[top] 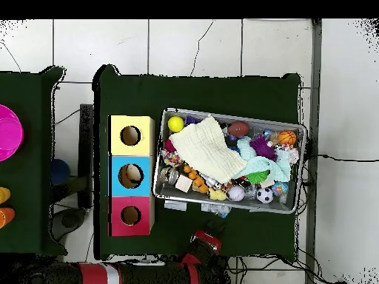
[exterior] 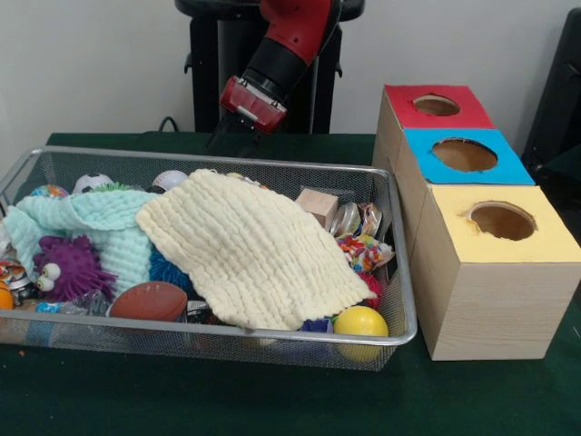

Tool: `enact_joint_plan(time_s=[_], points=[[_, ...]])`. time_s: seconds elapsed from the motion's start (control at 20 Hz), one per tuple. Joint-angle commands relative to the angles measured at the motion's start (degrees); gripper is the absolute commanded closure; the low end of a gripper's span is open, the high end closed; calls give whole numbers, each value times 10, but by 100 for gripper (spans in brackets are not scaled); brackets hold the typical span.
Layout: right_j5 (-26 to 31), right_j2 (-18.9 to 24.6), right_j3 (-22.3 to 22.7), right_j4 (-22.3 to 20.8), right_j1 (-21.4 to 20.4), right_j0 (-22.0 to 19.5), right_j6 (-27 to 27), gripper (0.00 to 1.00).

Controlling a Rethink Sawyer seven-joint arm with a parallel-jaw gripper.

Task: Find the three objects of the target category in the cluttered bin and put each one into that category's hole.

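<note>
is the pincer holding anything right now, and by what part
Nothing appears to be held. The pincer hangs behind the wire bin's far rim, with no object seen at it; it is open.

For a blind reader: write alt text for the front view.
A wire bin on a green table is heaped with toys under a cream cloth and a mint cloth. The red arm's gripper hangs behind the bin's far rim. Beside the bin stand three boxes with holes: red, blue, yellow.
</note>
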Motion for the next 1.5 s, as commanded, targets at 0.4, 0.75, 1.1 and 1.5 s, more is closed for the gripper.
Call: enact_joint_plan(time_s=[0.4, 0.75, 1.1, 1.5], points=[[73, 41, -17, -136, -40, -37, 4, 0], [79, 93, -29, -146, -35, -70, 40, 0], [25, 130, -39, -94, -2, -88, 77, 0], [-161, 146, -31, -90, 12, -117, 107, 0]])
